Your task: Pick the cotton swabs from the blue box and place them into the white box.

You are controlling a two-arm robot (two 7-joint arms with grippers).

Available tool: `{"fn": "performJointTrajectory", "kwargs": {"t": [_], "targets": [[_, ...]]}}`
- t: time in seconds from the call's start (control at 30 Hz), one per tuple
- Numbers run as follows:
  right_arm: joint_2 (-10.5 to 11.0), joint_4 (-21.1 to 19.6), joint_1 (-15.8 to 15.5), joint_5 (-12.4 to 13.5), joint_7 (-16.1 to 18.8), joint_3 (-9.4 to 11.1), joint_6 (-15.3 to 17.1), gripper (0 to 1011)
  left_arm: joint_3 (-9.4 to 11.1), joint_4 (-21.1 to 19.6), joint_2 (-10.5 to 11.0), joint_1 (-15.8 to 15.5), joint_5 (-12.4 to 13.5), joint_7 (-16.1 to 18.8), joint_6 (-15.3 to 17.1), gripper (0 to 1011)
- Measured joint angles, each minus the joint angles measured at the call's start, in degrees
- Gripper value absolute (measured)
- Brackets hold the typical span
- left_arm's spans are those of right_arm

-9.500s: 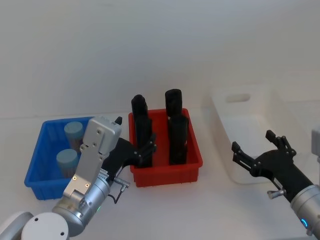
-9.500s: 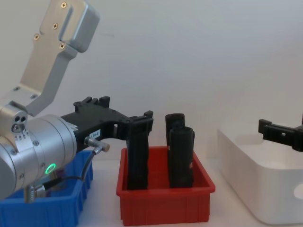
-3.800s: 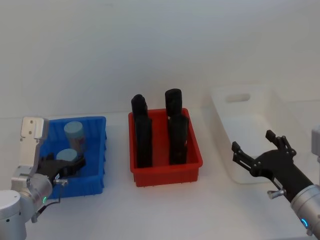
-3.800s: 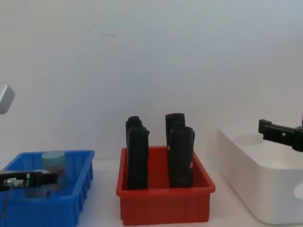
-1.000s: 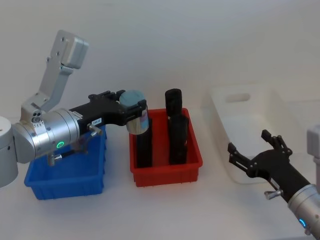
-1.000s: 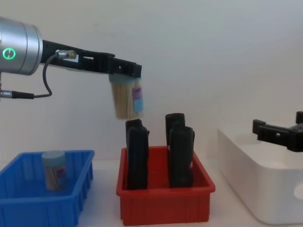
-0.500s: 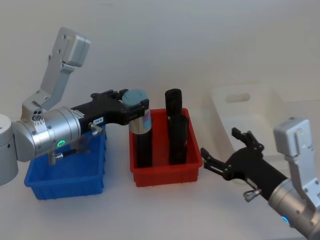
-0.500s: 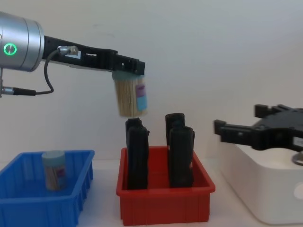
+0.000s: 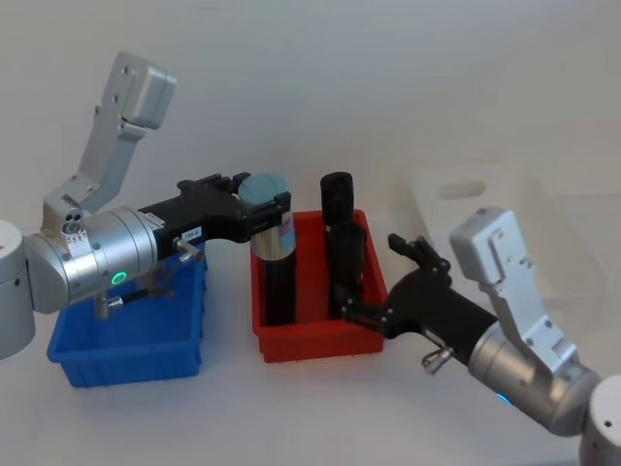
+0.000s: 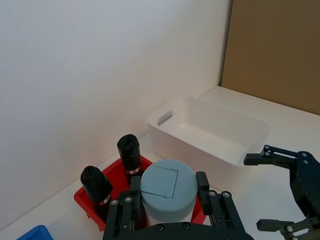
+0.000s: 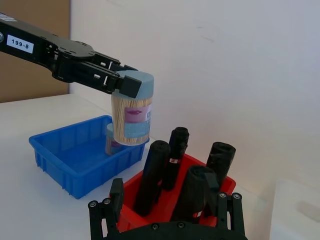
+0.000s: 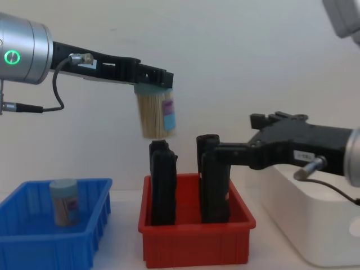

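My left gripper (image 9: 258,206) is shut on a jar of cotton swabs (image 9: 273,236) by its pale lid, holding it upright in the air above the left rear of the red bin. From the side the jar (image 12: 156,116) hangs just over a black upright. A second jar (image 12: 64,201) stands in the blue box (image 12: 34,247) at the left. My right gripper (image 9: 375,277) is open at the red bin's right side, level with the black uprights and apart from the held jar. The white box (image 12: 315,225) stands at the right, behind the right arm.
The red bin (image 9: 320,340) sits between the blue box (image 9: 126,345) and the white box (image 9: 568,218) and holds several tall black uprights (image 9: 337,194). The left arm spans the air above the blue box. Bare table lies in front of the bins.
My right gripper has swung left, from in front of the white box to the red bin's right side. The left gripper has lifted its jar out of the blue box.
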Motion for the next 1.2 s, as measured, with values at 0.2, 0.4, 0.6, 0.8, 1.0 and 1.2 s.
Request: {"fn": "performJointTrajectory", "kwargs": {"t": [0.2, 0.4, 0.6, 0.8, 1.0, 1.2], "targets": [[-1.72, 2.11, 2.45, -2.25, 1.05, -0.77, 0.26, 1002, 0.0, -0.04, 0.0, -0.02, 0.0, -0.03, 0.03, 665], [-3.54, 4.69, 4.86, -3.88, 1.76, -1.56, 0.3, 1002, 0.0, -0.05, 0.0, -0.04, 0.0, -0.05, 0.06, 664], [-5.34, 7.47, 7.12, -4.74, 2.6, -2.32, -0.05, 1002, 0.0, -0.06, 0.0, -0.04, 0.0, -0.09, 0.07, 665], [-6.93, 9.94, 9.05, -5.02, 3.28, -2.93, -0.56, 1002, 0.0, -0.06, 0.0, -0.05, 0.01, -0.1, 0.07, 664], [-8.52, 12.47, 11.04, -5.1, 3.65, -3.52, -1.12, 1002, -0.01, -0.06, 0.0, -0.05, 0.01, -0.1, 0.07, 664], [-10.11, 15.35, 13.13, -4.8, 3.94, -3.96, -1.58, 1002, 0.0, -0.05, 0.0, -0.04, 0.01, -0.1, 0.07, 665]]}}
